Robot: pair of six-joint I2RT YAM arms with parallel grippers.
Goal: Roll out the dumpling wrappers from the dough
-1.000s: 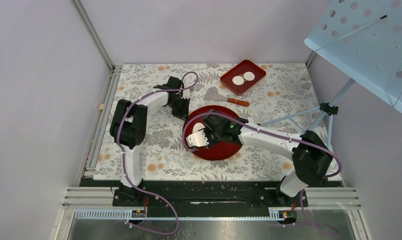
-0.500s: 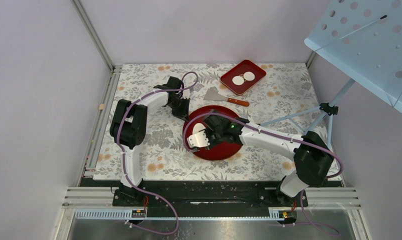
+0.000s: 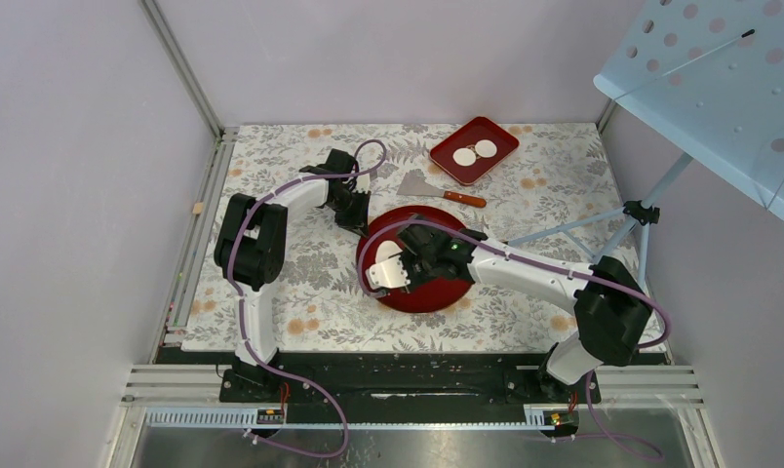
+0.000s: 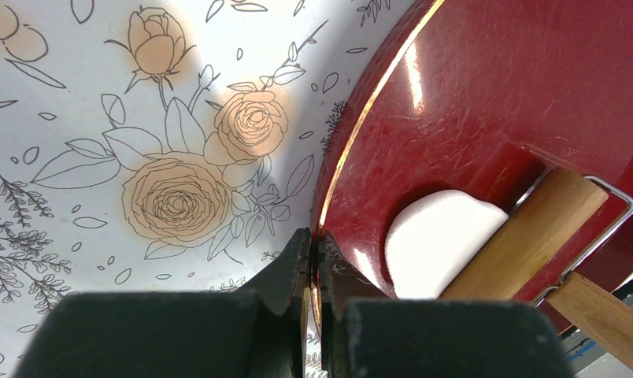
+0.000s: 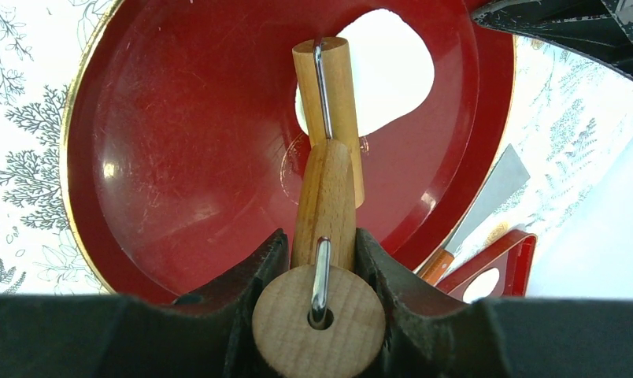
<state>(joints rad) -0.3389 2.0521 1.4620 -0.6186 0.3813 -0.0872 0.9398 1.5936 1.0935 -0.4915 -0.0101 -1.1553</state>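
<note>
No writing that I can read.
My rolling pin point(image 5: 327, 197), the round red plate point(image 5: 179, 157), the red tray point(image 3: 501, 136) and the flowered table cover point(image 4: 101, 94) show no lettering, label or number that I can make out.

Right arm elbow point(image 3: 610, 320): shifted slightly nearer. Right claw point(image 3: 388, 275) with rolling pin point(image 5: 327, 197): marginal shift nearer over round red plate point(image 3: 437, 297). All displacements very small, barely visible in top view.
</note>
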